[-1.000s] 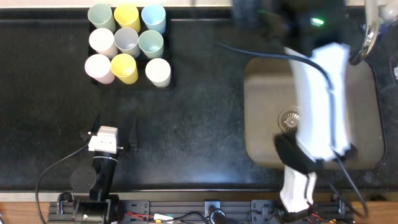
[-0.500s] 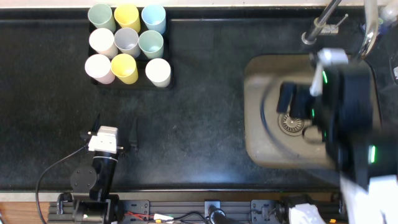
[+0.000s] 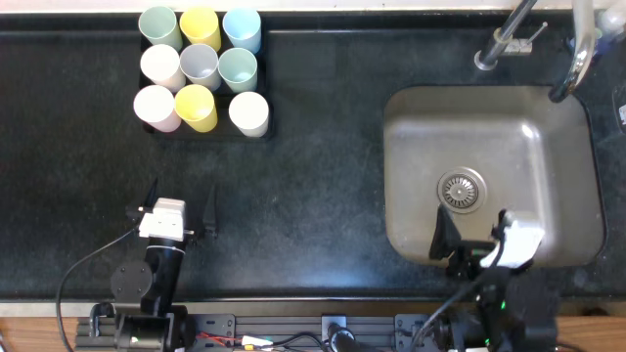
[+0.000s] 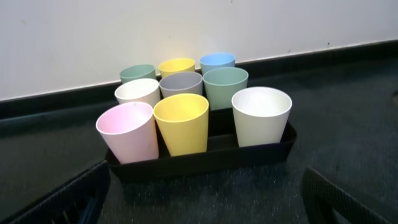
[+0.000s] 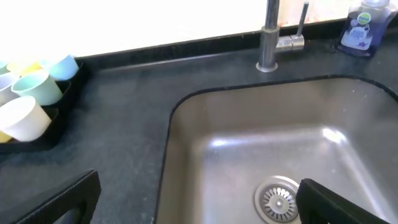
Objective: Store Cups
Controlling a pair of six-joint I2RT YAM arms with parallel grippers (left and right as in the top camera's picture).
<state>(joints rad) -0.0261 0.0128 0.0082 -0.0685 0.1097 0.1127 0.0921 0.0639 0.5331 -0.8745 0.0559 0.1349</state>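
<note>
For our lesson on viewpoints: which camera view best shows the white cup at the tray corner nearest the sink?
The left wrist view: the white cup stands close, rim and most of its side visible above the tray. The top view shows the cup from above, rim and inside. The right wrist view catches it farther off.

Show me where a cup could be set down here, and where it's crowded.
Free: the black speckled countertop between the black cup tray and the steel sink, and the sink basin itself around its drain. Crowded: the tray, all nine places filled with pastel cups.
</note>
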